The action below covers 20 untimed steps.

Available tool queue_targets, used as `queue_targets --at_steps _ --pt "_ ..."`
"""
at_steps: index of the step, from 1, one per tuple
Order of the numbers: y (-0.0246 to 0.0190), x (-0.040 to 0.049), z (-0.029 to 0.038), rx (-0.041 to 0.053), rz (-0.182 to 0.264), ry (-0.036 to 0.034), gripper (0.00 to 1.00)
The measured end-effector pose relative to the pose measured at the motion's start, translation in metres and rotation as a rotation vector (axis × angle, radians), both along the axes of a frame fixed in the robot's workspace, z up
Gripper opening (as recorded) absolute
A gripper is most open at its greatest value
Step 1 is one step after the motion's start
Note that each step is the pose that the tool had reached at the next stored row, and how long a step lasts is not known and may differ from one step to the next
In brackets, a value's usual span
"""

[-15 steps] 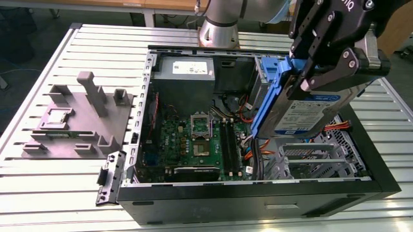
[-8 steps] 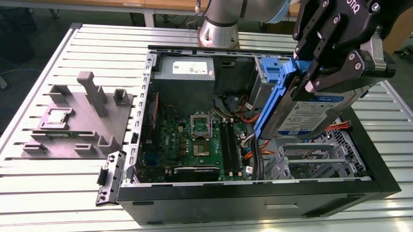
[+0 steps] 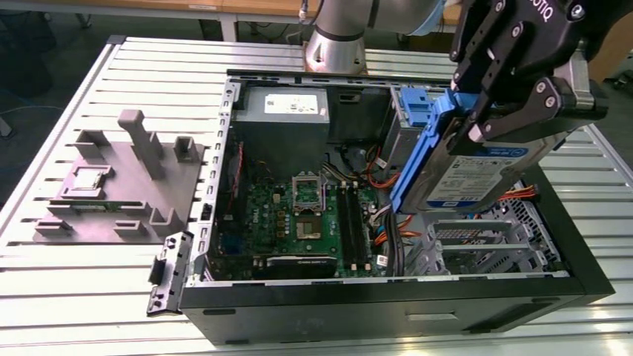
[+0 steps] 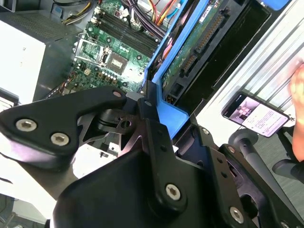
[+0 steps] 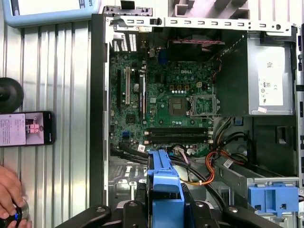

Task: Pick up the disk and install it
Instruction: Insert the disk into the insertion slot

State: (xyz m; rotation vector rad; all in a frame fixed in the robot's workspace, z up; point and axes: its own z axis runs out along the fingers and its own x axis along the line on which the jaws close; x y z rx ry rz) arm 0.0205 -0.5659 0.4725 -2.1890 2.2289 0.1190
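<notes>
- The slatted table lies below the pincer and bears everything.
- The open computer case sits directly under the pincer.
- A grey fixture block stands well apart from the pincer, outside the case.
- The motherboard lies below and to one side of the pincer.
- The pincer's 2 fingers are drawn in narrowly and clamp the disk, which hangs tilted from them over the case's interior.
- A blue bracket is just beside the held disk.
- A phone lies off to the pincer's side, with a hand near it.

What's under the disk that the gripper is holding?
Below the disk: the grey drive cage and orange cables. Whatever lies straight beneath is covered by the disk itself.
</notes>
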Motion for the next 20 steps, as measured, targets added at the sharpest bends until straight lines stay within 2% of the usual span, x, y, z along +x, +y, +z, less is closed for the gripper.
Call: queue_targets --at_steps 8,13,20 --pt "0.0 0.0155 -0.0018 0.0 0.0 0.0 0.36" --pt "-0.001 0.0207 -0.0036 -0.0001 0.0 0.0 0.36" --pt "-0.0101 0.0235 -0.0061 -0.0001 0.0 0.0 0.36"
